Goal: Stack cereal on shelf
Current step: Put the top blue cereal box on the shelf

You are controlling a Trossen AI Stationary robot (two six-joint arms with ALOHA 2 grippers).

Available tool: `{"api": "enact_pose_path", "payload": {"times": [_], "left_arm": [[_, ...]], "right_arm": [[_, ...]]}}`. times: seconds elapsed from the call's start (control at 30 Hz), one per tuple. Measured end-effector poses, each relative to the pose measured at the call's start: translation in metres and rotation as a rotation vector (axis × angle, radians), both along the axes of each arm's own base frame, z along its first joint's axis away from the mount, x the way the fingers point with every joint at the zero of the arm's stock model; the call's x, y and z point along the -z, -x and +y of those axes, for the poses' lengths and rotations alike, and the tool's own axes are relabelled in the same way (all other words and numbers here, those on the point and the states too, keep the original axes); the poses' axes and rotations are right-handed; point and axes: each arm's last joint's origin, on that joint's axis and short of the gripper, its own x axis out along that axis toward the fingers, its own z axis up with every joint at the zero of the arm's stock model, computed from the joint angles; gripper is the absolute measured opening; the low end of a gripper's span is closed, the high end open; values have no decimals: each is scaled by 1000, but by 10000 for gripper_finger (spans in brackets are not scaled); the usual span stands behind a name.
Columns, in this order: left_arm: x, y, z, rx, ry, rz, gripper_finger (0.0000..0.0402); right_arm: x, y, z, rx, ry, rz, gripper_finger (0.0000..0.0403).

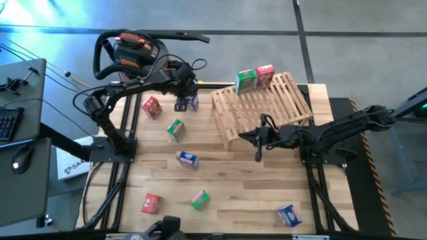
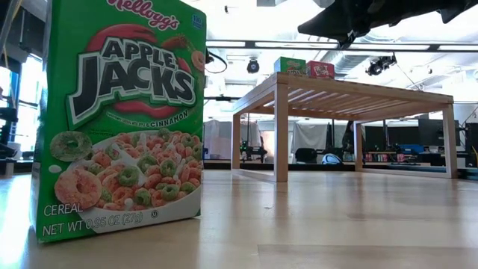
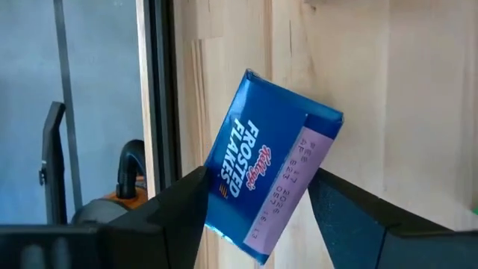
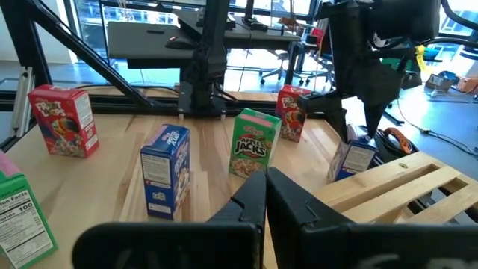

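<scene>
One blue box [image 3: 272,190] sits between my left gripper [image 3: 258,217] fingers, jaws spread either side, long axis slanted; shelf [image 1: 263,103] lies rightward. Right gripper [image 1: 259,137] clenched, idle.

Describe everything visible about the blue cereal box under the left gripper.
The blue Frosted Flakes box is a small cardboard carton, blue with white lettering and a pale side panel bearing a printed date code. It sits tilted between the open jaws of the left gripper, one dark finger on each side; whether the fingers press it cannot be told. It is near the far left part of the wooden table, just left of the slatted shelf.
</scene>
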Motion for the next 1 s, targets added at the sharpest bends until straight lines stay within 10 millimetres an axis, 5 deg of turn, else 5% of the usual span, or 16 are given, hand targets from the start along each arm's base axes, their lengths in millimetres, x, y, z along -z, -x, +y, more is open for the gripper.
{"api": "enact_pose_path", "payload": {"times": [0.3, 1.0], "left_arm": [[-20, 9, -9, -25, -29, -37, 219], [-13, 17, 9, -57, 85, -98, 219]], "right_arm": [[0, 0, 0, -1, 0, 1, 0], [0, 0, 1, -42, -17, 1, 0]]}}
